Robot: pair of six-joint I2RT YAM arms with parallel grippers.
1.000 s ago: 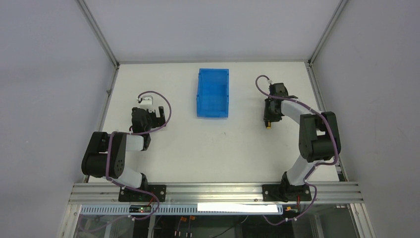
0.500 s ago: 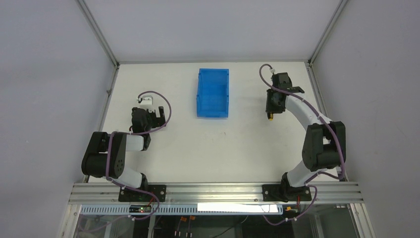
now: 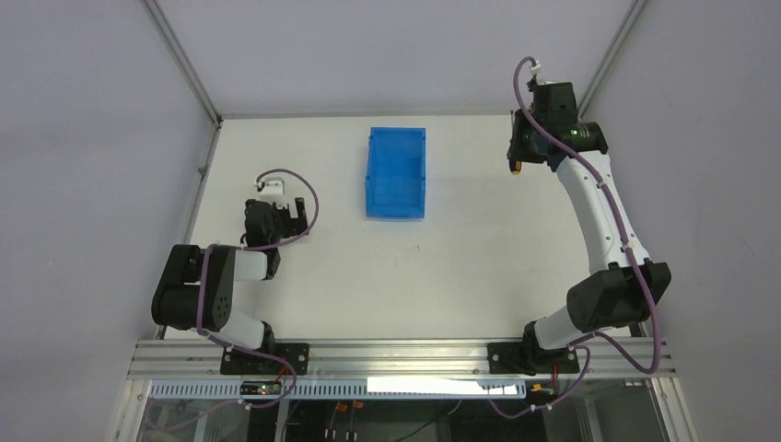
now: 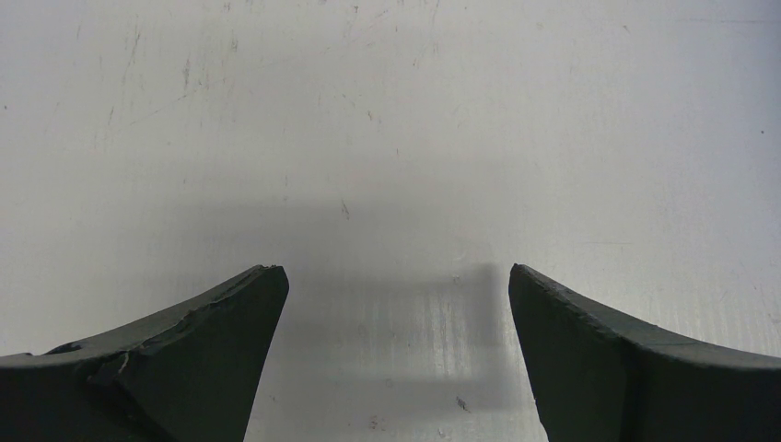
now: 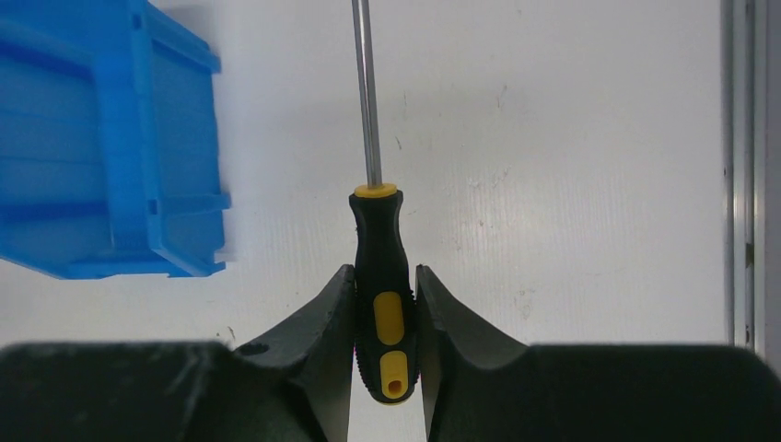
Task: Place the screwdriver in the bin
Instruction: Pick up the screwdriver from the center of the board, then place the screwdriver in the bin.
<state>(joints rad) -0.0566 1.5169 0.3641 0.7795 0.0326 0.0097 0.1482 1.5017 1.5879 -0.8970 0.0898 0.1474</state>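
Glossy blue plastic bin [image 5: 110, 147]; screwdriver [image 5: 379, 267] with smooth metal shaft; scuffed matt table [image 4: 387, 110].

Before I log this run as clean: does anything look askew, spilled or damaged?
Nothing serious. The screwdriver sits straight in the right gripper, the bin stands upright; one finger of the open left gripper looks slightly chipped.

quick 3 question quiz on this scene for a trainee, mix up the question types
1. True or false: the right end effector is shut on the handle of the screwdriver.
2. In the right wrist view, the bin lies: A) left of the screwdriver's shaft, B) right of it, C) directly beneath it.
3. Fill in: the left end effector is ____ and holds nothing.
Key: 1 true; 2 A; 3 open.
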